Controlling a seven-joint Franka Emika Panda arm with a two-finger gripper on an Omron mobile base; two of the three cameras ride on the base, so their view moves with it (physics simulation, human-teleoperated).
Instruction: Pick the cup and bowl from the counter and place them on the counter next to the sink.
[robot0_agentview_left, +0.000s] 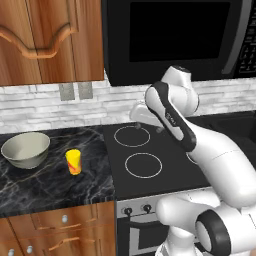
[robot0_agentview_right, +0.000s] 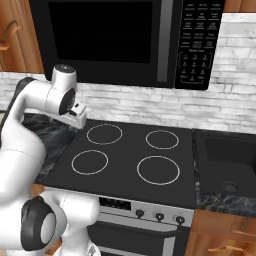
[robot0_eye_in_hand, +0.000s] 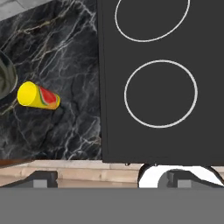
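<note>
Far left on the counter (robot0_agentview_left: 55, 185) sits the bowl (robot0_agentview_left: 26, 149), rim up, wide and probably best pinched at its lip, and just beside it to the right stands the cup (robot0_agentview_left: 73, 162), upright, long axis vertical, mouth skyward. It looks light, stiff and maybe slick, so squeeze across its sides mid-height. Right again, over the stovetop (robot0_agentview_left: 145, 150), the gripper (robot0_eye_in_hand: 109, 180) hovers with fingers spread wide, holding nothing.
</note>
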